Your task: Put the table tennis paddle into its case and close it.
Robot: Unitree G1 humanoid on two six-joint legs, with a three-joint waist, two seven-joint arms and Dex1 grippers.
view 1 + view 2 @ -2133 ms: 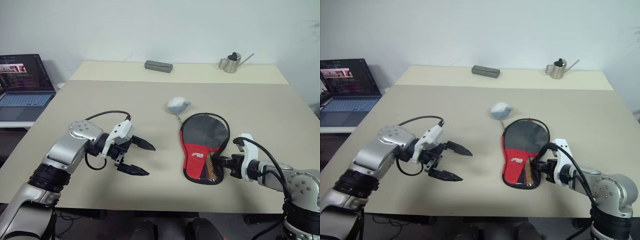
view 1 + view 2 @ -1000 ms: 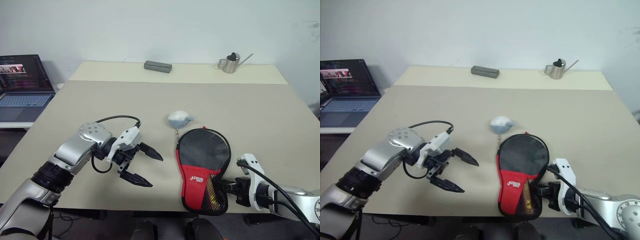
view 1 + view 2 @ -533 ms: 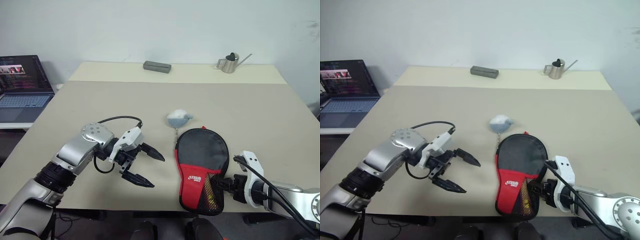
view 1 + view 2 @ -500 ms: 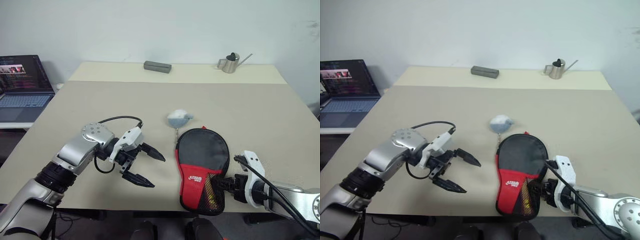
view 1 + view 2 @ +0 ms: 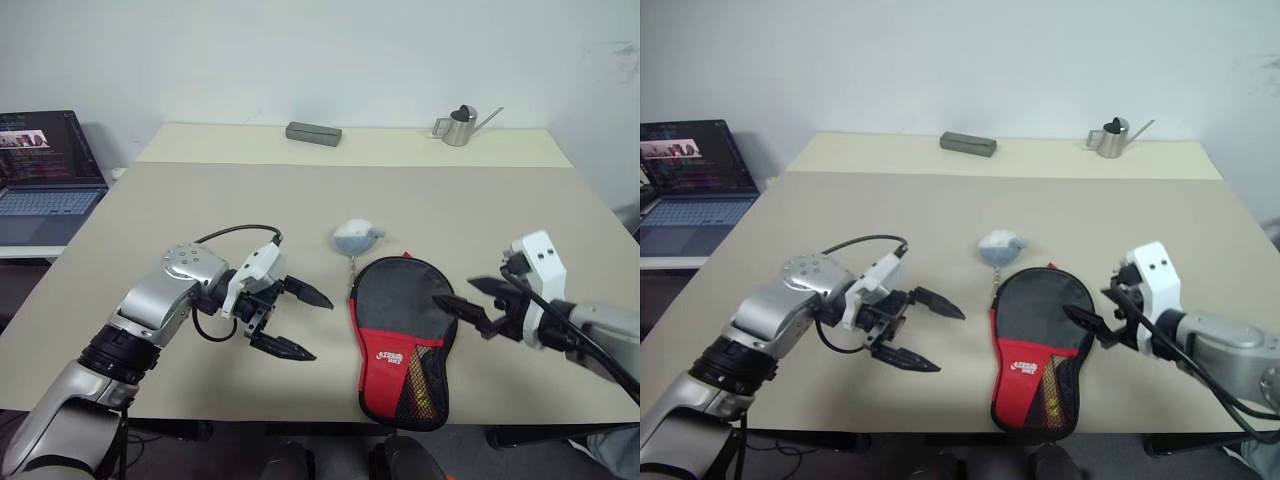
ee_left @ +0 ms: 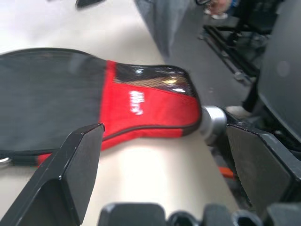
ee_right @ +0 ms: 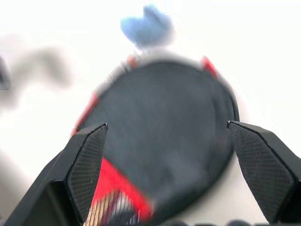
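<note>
Soft black-and-red fabric paddle case (image 5: 404, 338) lying flat near the front edge of the beige table (image 5: 150, 215), both grippers spread wide and empty.

The case looks light, limp and likely to slide, so I'd pin its stiffer zipper rim or narrow mesh handle end. The left gripper (image 5: 302, 321) waits just left of the case; the right gripper (image 5: 473, 301) hangs just right of it. A grey fluffy charm (image 5: 355, 237) lies just behind the case. The paddle cannot be made out separately.
</note>
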